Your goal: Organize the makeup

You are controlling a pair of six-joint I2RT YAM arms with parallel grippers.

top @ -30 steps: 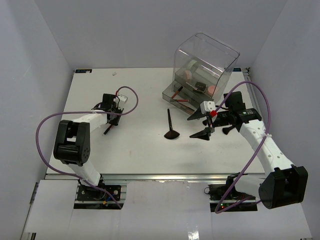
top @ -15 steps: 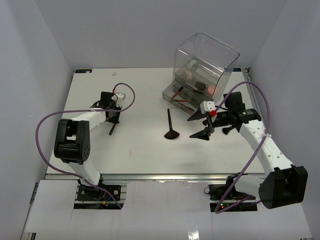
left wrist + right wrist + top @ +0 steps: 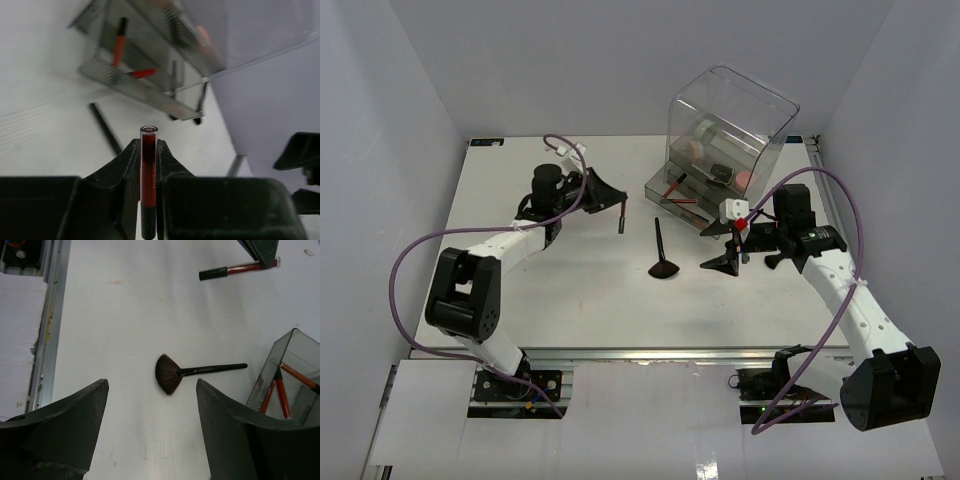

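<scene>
My left gripper (image 3: 607, 196) (image 3: 148, 145) is shut on a thin dark-red pencil stick (image 3: 148, 172) (image 3: 620, 218). It holds the stick above the table, left of the open drawer (image 3: 682, 190) of the clear box (image 3: 732, 125). Two red sticks (image 3: 119, 42) lie in that drawer. A black fan-headed brush (image 3: 662, 256) (image 3: 172, 374) lies flat on the table mid-scene. My right gripper (image 3: 722, 247) (image 3: 152, 387) hovers just right of the brush, open and holding nothing. In the right wrist view the held stick (image 3: 240, 269) shows at the top.
The clear box's upper compartments hold a pink puff (image 3: 696, 148) and a small dark compact (image 3: 722, 172). The box stands at the back right of the white table (image 3: 520, 300). Purple cables (image 3: 410, 262) loop beside both arms.
My left gripper closed on the red stick at the table's left, lifted it and swung right toward the box. The right gripper shifted slightly back and its jaws narrowed a little.
</scene>
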